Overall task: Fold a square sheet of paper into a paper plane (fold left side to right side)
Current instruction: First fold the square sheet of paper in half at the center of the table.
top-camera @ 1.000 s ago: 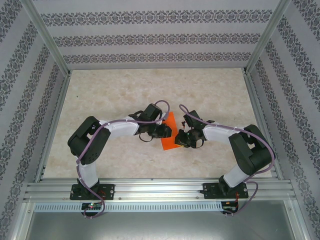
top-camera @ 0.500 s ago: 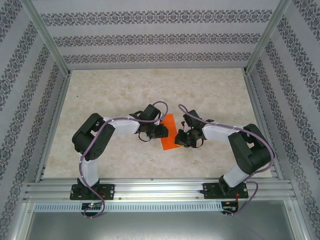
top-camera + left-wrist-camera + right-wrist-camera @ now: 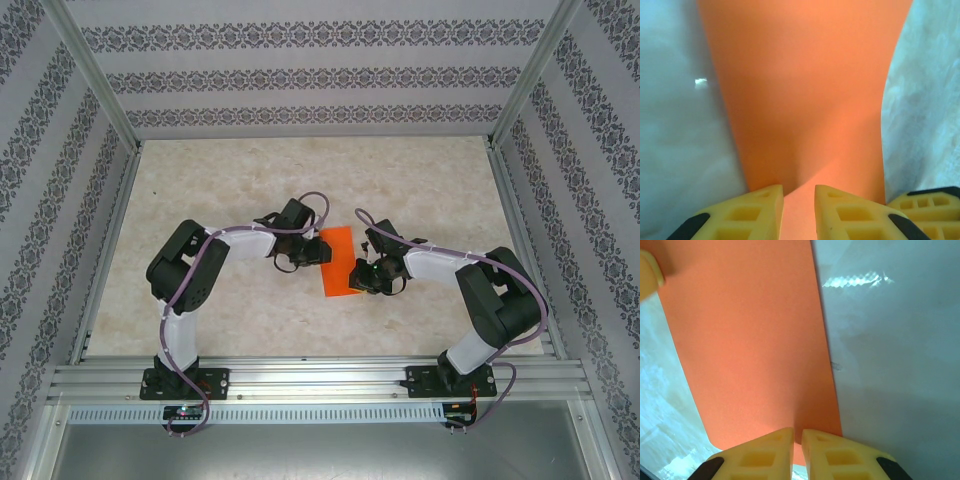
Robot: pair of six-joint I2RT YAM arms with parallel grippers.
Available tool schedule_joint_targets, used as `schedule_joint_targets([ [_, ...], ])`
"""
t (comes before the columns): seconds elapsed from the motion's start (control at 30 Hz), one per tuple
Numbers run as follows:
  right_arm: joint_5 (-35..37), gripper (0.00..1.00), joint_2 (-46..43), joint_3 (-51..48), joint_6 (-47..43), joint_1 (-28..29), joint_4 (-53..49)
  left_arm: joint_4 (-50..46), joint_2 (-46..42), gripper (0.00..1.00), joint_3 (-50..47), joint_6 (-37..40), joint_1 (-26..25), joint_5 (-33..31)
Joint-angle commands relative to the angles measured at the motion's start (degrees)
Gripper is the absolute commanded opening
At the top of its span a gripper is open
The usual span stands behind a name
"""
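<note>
The square sheet of paper [image 3: 340, 263] is bright orange and sits mid-table between my two grippers. My left gripper [image 3: 320, 252] is at its left edge. In the left wrist view the paper [image 3: 805, 90] runs down into the narrow gap between the yellow fingers [image 3: 760, 210], and the left gripper [image 3: 799, 192] is partly open. My right gripper [image 3: 358, 276] is at the sheet's near right corner. In the right wrist view it [image 3: 797, 436] pinches the paper's [image 3: 750, 340] near edge, jaws almost touching. The sheet bows slightly between the two grippers.
The marbled tabletop [image 3: 300, 180] is open behind and to both sides of the paper. Patterned walls [image 3: 320, 75] enclose the back and sides. An aluminium rail [image 3: 320, 380] carrying the arm bases runs along the near edge.
My left gripper has drawn back and to the left, and more of the orange sheet shows, wider and squarer. The right gripper has barely moved.
</note>
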Motion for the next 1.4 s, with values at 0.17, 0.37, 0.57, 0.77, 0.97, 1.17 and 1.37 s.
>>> schedule_joint_targets([
  [0.17,6.0,0.16,2.7,-1.46,-0.88,0.58,-3.86,-2.33,2.01,0.26,5.33,2.42,4.72,-3.42],
  [0.37,6.1,0.16,2.35,-1.34,-0.83,0.58,-3.8,-0.54,-4.22,0.26,0.84,3.49,4.82,-2.53],
  [0.57,6.23,0.16,2.35,-1.28,-0.75,0.57,-3.75,3.0,-10.05,0.24,-4.9,3.31,3.3,1.05],
  [0.77,6.26,0.16,2.73,-0.94,-0.72,0.58,-3.84,5.52,-7.03,0.23,-2.87,2.65,-0.03,5.25],
  [0.97,6.28,0.16,2.91,-0.66,-0.63,0.58,-3.96,3.99,-0.94,0.23,2.2,2.56,-0.55,3.22],
  [1.17,6.27,0.16,3.04,-0.58,-0.72,0.66,-4.15,2.34,2.76,0.23,5.19,3.61,-0.56,0.53],
  [1.37,6.48,0.16,3.05,-0.58,-0.85,0.66,-4.4,0.18,3.97,0.23,6.03,4.65,-0.31,-3.41],
])
